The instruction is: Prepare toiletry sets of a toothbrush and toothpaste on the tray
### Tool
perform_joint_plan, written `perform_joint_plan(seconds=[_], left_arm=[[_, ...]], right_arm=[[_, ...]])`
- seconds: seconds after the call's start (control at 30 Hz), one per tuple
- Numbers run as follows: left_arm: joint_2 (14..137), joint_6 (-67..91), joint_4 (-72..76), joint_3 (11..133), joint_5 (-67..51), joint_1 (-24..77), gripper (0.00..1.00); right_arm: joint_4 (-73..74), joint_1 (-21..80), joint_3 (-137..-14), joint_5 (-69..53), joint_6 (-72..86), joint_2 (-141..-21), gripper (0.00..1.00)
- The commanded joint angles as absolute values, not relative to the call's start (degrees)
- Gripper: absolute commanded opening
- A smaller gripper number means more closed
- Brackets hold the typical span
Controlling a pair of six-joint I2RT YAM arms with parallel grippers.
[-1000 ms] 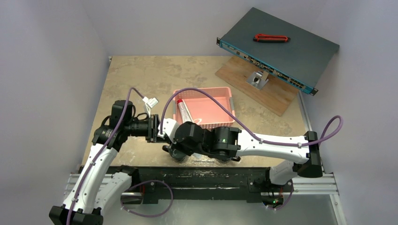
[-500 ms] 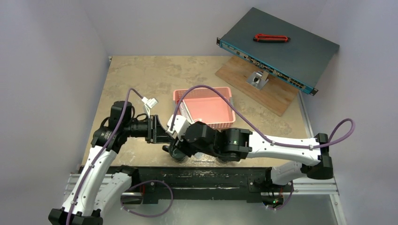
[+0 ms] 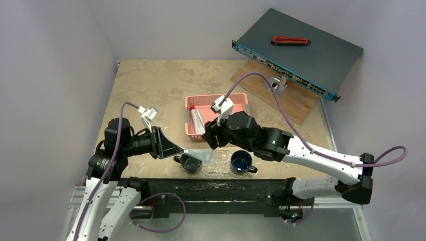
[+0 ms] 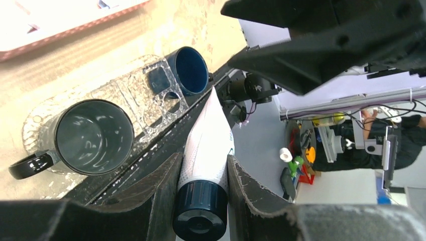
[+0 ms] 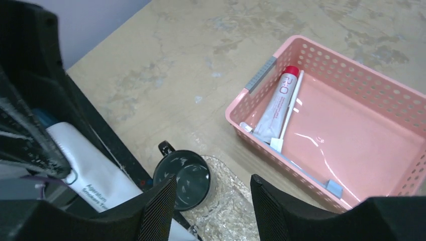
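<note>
1 toothpaste (image 4: pixel 207 143), dark cap (image 4: pixel 200 215) (all three views)

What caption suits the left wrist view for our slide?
Left end effector clamps a dark-capped toothpaste tube; a grey mug and a blue mug stand on the clear tray beyond.

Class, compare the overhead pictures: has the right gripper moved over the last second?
Yes. The right gripper has drawn back from the near edge toward the wooden board, and is now at the pink basket's front wall.
</note>
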State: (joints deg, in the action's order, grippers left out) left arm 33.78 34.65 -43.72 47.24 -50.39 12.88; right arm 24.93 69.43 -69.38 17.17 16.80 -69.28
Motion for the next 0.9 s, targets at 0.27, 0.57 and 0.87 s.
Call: perform_joint_plan(seconds=[0.27, 0.57, 0.87], left_arm=[[25.47, 40.84, -38.58, 51.48, -43.60, 13.18, 0.00], [20.13, 48.39, -32.44, 48.78, -42.43, 13.23, 0.00], [19.42, 54.60, -26.75, 46.35, -44.66, 13.18, 0.00]], right_arm=[[11.61, 59.89, -59.84, 3.32, 34.32, -59.28, 0.63], [-1.58, 57.22, -48.98, -4.64, 42.85, -52.32, 0.68], [-16.13, 56.69, -41.51, -14.36, 48.00, -48.62, 0.70]])
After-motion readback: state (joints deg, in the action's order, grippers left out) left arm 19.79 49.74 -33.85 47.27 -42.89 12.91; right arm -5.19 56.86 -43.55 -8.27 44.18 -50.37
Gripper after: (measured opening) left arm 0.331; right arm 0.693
